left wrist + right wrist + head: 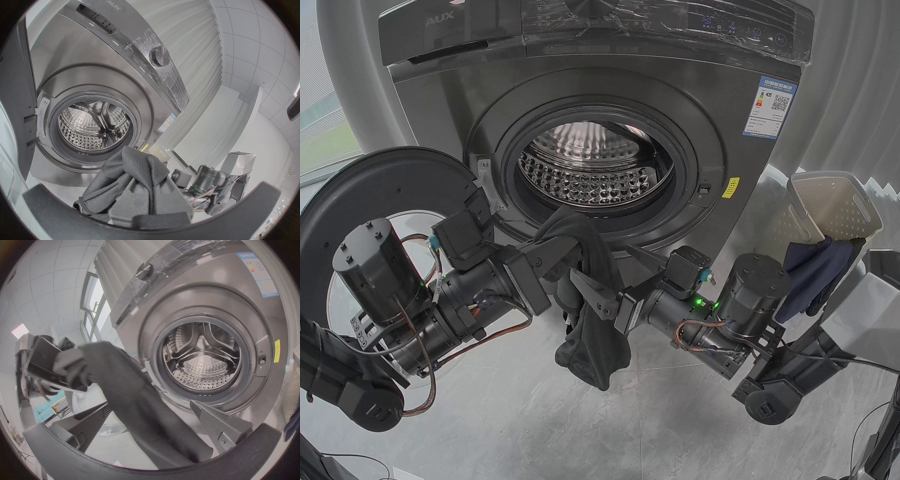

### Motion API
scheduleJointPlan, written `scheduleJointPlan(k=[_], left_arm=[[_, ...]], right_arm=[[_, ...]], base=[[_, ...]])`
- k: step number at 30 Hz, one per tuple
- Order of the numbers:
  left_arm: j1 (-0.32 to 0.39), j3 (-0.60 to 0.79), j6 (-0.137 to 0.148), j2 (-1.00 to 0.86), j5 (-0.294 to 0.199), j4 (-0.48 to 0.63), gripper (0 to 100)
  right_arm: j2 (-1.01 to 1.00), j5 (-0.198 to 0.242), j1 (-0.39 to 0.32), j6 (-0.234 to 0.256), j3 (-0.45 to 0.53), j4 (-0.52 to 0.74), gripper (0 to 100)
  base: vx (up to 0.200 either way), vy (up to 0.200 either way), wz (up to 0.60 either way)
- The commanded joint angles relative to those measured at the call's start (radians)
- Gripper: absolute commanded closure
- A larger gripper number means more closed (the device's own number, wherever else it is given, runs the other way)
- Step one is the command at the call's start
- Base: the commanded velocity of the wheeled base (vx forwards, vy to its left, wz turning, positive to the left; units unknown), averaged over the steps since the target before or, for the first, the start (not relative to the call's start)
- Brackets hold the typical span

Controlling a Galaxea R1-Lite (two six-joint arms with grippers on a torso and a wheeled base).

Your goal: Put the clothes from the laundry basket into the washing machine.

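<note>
A dark grey garment [594, 337] hangs in front of the washing machine's open drum [594, 169], just below the door ring. My left gripper [556, 247] is shut on its top fold; in the left wrist view the cloth [131, 168] bunches over the gripper [150, 203]. My right gripper [600, 260] is open, a finger on each side of the hanging cloth. From the right wrist camera the garment [131, 387] runs down between the spread fingers [218, 424]. The laundry basket [831, 206] stands at the right with a navy cloth [815, 269] over its rim.
The round washer door [381, 187] is swung open at the left, behind my left arm. Grey tiled floor [550, 425] lies below the grippers. The basket stands a little apart from the machine's right side, close to my right arm.
</note>
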Motion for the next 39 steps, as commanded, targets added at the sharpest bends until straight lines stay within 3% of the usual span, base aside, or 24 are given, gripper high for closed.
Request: scheduleJointPlan(k=[1, 8, 19, 20, 26, 37, 38, 39], left_arm=[[-0.001, 0.004, 0.000, -0.021, 0.000, 0.000, 100], [-0.001, 0.015, 0.000, -0.028, -0.002, -0.002, 100], [-0.015, 0.047, 0.000, -0.039, -0.009, -0.002, 100], [-0.013, 0.048, 0.000, -0.039, -0.009, -0.002, 100], [-0.009, 0.051, 0.000, -0.036, -0.014, -0.002, 100], [0.011, 0.053, 0.000, -0.010, -0.014, 0.005, 100], [0.011, 0.053, -0.002, -0.004, -0.014, 0.005, 0], [0.011, 0.053, -0.002, -0.004, -0.014, 0.005, 0]], right_arm=[[0.063, 0.001, -0.041, -0.002, -0.032, -0.003, 0], [0.059, 0.001, -0.081, -0.007, -0.028, -0.002, 0], [0.086, 0.008, -0.057, -0.007, -0.072, -0.006, 0], [0.088, 0.008, -0.052, -0.006, -0.075, -0.011, 100], [0.074, 0.031, -0.037, -0.007, -0.060, -0.016, 100], [-0.064, 0.030, 0.040, -0.004, 0.092, -0.016, 100], [-0.076, 0.028, 0.046, -0.004, 0.101, -0.016, 100], [-0.076, 0.028, 0.046, -0.004, 0.101, -0.016, 100]], base=[[0.000, 0.000, 0.00], [0.000, 0.000, 0.00], [0.000, 0.000, 0.00], [0.000, 0.000, 0.00], [0.000, 0.000, 0.00], [0.000, 0.000, 0.00], [0.000, 0.000, 0.00], [0.000, 0.000, 0.00]])
